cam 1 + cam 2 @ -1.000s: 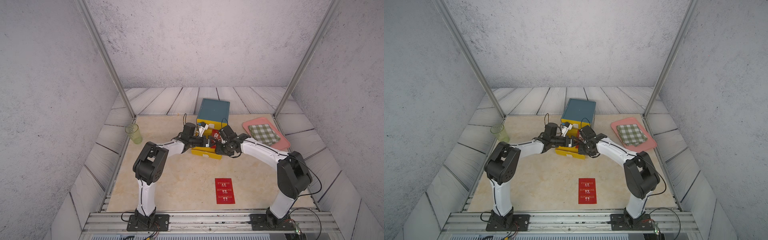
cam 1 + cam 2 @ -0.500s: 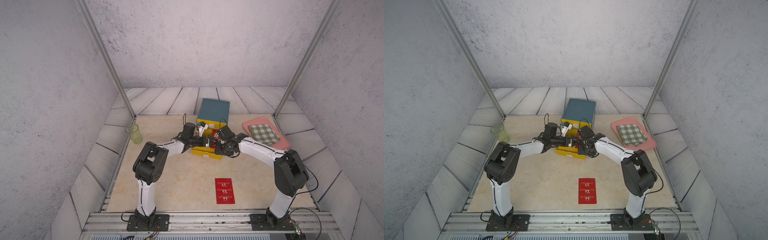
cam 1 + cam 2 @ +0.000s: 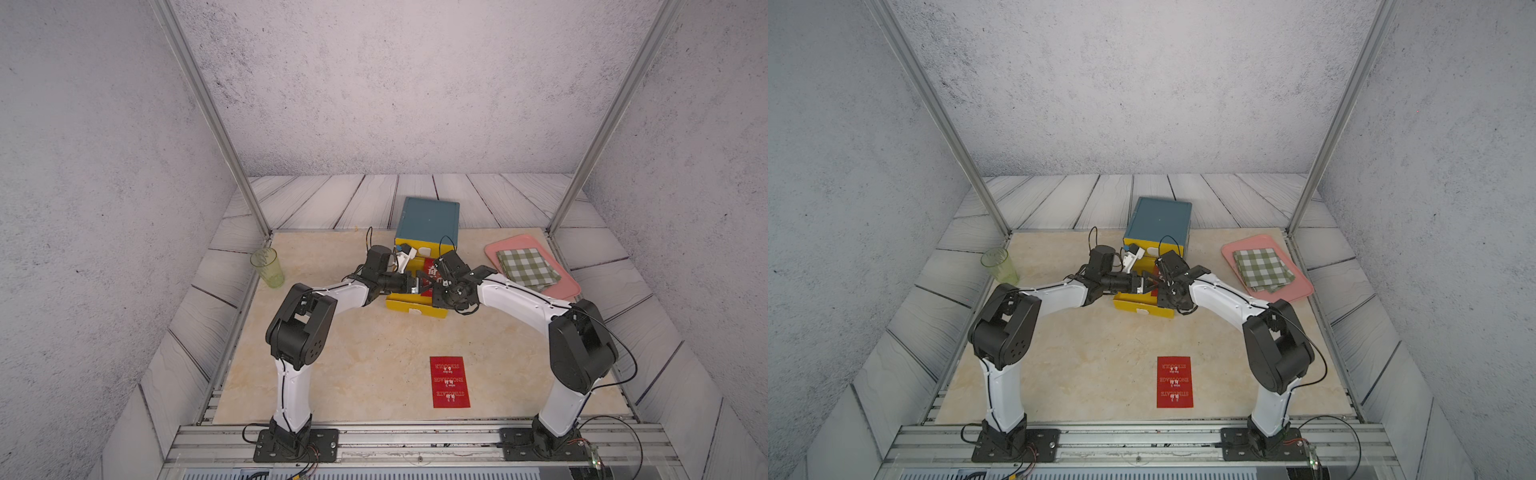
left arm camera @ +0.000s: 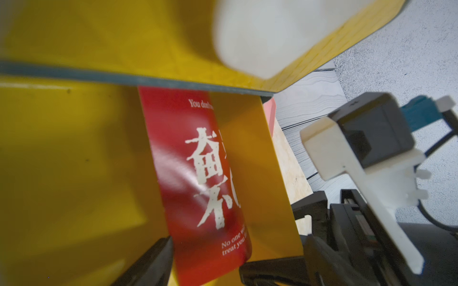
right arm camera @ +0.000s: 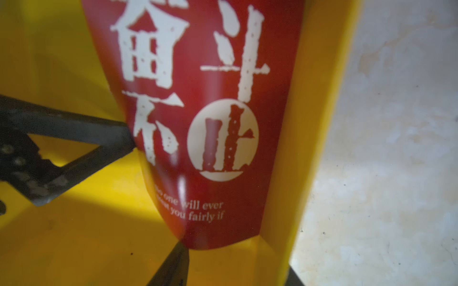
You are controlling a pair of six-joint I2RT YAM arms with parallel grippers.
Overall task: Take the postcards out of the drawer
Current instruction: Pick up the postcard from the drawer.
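Enclosure of grey textured walls (image 3: 395, 83) over pale plank flooring (image 3: 332, 199), with a beige marbled tabletop (image 3: 374, 365) in the middle. Blue cabinet (image 3: 428, 218) at the tabletop's far centre, with its yellow drawer (image 3: 411, 305) pulled open toward the robot. Curled postcard (image 5: 198, 111), red with white Chinese characters and small English lines, inside the open drawer, bowed up against the side wall on the right arm's side. Flat postcard (image 3: 450, 382), red with white lettering, lying on the tabletop near the front edge, well apart from the drawer. Left gripper (image 4: 208, 257) reaches into the drawer, jaws wide apart, one fingertip (image 5: 124, 138) touching the curled postcard's long edge. Right gripper (image 5: 238, 257) at the drawer's front corner, fingers apart, one fingertip (image 5: 178, 255) touching the card's near end, the other outside the side wall. Green tumbler (image 3: 268, 268) upright at the tabletop's left edge. Pink tray (image 3: 561, 291) at the right, holding a folded green-checked cloth (image 3: 528, 268).
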